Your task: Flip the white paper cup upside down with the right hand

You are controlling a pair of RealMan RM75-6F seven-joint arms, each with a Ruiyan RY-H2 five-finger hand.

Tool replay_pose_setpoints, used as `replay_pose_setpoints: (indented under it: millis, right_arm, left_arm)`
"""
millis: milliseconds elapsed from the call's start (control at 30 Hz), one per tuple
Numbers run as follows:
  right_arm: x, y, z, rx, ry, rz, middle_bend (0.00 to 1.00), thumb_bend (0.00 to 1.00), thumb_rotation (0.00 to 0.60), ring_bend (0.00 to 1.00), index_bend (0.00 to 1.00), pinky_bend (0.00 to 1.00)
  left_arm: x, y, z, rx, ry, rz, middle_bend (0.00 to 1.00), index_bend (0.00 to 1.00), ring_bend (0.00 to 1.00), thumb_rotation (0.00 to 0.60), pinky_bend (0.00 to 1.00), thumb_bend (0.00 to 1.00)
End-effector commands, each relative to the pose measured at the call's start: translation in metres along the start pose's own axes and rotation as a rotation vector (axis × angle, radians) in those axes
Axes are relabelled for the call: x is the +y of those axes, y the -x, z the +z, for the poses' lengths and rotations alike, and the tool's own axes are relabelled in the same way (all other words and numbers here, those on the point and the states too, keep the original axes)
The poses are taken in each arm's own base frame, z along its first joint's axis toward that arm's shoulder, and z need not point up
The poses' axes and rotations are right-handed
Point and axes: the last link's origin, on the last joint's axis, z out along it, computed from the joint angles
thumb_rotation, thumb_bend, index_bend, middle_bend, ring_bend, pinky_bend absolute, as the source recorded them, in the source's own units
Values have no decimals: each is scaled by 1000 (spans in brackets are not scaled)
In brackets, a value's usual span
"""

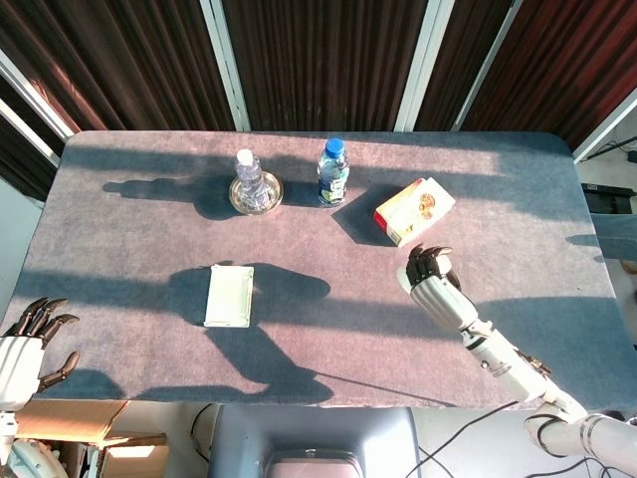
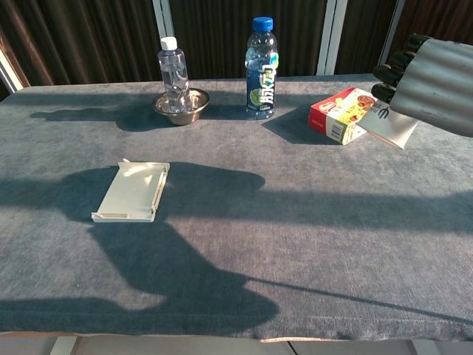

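Note:
My right hand [image 2: 434,83] grips the white paper cup [image 2: 389,124] and holds it raised above the table's right side, just in front of the snack box [image 2: 346,113]. In the chest view the cup pokes out below the fingers [image 2: 392,70], tilted, and its mouth does not show. From the head view the right hand [image 1: 430,277] covers nearly all of the cup. Off the table's near left corner, my left hand [image 1: 28,344] stays with its fingers apart and nothing in it.
A clear bottle [image 1: 247,171] stands in a metal bowl [image 1: 256,197] at the back. A blue-capped bottle [image 1: 332,172] stands beside it. A flat white tray [image 1: 229,295] lies left of centre. The grey cloth table [image 1: 318,339] carries a large moving shadow.

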Motion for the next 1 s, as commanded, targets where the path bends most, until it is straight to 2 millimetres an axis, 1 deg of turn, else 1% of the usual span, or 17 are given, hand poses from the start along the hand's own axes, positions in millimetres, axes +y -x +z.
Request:
replay_pose_setpoints:
  millis: [33,133,233,433,700,1000]
  right_arm:
    - [-6,-16,-4,49,-98,-193,433,595,600,465,630,547]
    - [-13,-19,-2,41,-132,-247,433,596,600,446,611,511]
    - [-25,-23,1,33,-171,-290,433,595,600,421,602,476]
    - [-41,-24,5,21,-211,-313,433,595,600,405,585,455]
    - [-51,-22,11,-4,-218,-305,433,595,600,392,566,449]
    - [-59,-19,10,-21,-244,-287,433,580,600,377,542,447]
  left_arm:
    - [0,0,0,-1,2,0,159,349,105,600,398,296]
    - [1,1,0,-3,3,3,159,349,105,600,398,296]
    - [1,1,0,-7,3,3,159,349,105,600,398,298]
    - [0,-1,-1,-1,-2,-3,160,349,107,600,399,297]
    - [-2,-3,-2,7,-8,-12,160,349,106,600,399,297]
    - [-2,-4,-3,8,-6,-15,161,349,107,600,399,298]
